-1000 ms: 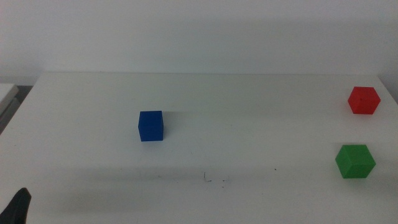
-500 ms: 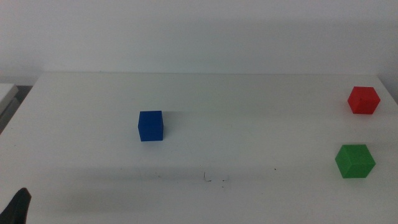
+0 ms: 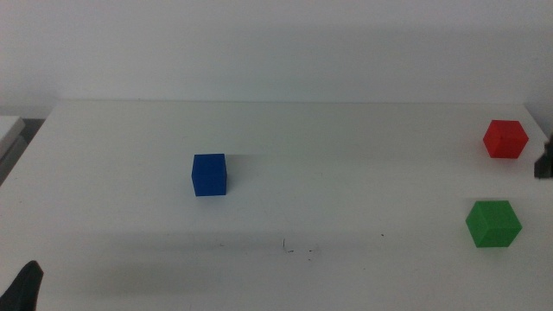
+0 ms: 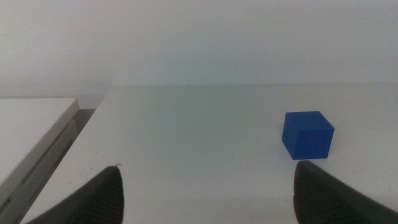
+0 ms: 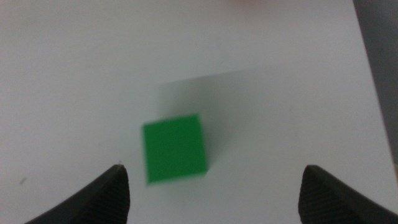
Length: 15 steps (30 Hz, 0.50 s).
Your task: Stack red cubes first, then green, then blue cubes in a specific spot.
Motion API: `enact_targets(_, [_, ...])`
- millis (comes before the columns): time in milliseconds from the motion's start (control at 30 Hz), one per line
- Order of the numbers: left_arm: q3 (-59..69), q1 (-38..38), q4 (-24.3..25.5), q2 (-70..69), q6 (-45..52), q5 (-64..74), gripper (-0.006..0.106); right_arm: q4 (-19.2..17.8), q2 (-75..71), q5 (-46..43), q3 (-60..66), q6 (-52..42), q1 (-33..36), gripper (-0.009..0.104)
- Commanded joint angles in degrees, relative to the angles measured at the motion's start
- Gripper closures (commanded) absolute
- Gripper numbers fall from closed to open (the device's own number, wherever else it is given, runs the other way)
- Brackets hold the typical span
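The red cube (image 3: pixel 505 138) sits at the far right of the white table. The green cube (image 3: pixel 493 224) sits nearer, below it, and shows blurred in the right wrist view (image 5: pixel 175 149). The blue cube (image 3: pixel 209 174) sits left of centre and shows in the left wrist view (image 4: pixel 307 134). A few dark specks (image 3: pixel 296 250) mark the spot on the tabletop in front of centre. My right gripper (image 5: pixel 211 186) is open above the green cube; its dark tip (image 3: pixel 544 162) just enters at the right edge beside the red cube. My left gripper (image 4: pixel 205 190) is open, waiting at the bottom left corner (image 3: pixel 26 289).
A white slab (image 4: pixel 31 134) lies off the table's left edge. The table's right edge (image 5: pixel 373 93) runs close to the green cube. A white wall stands behind the table.
My right gripper's tip has come into the middle view at the right edge, beside the red cube. The cubes and the left gripper have not moved.
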Motion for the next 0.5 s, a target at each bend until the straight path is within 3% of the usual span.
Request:
enact_targets(0, [0.0,0.2,-0.2,-0.2,0.0,-0.7,0.007,0.3,7.9,3.5,-7.5,-2.7,-2.6,0.002])
enact_targets(133, [0.0,0.2,-0.2,-0.2,0.0,-0.7,0.007,3.6,20.3,6.0,-22.2,-5.7,-5.6,0.002])
enact_targets(467, [0.0,0.2,-0.2,-0.2,0.0,-0.7,0.007,2.2,44.6,13.1,-54.0,-13.7,-5.7,0.002])
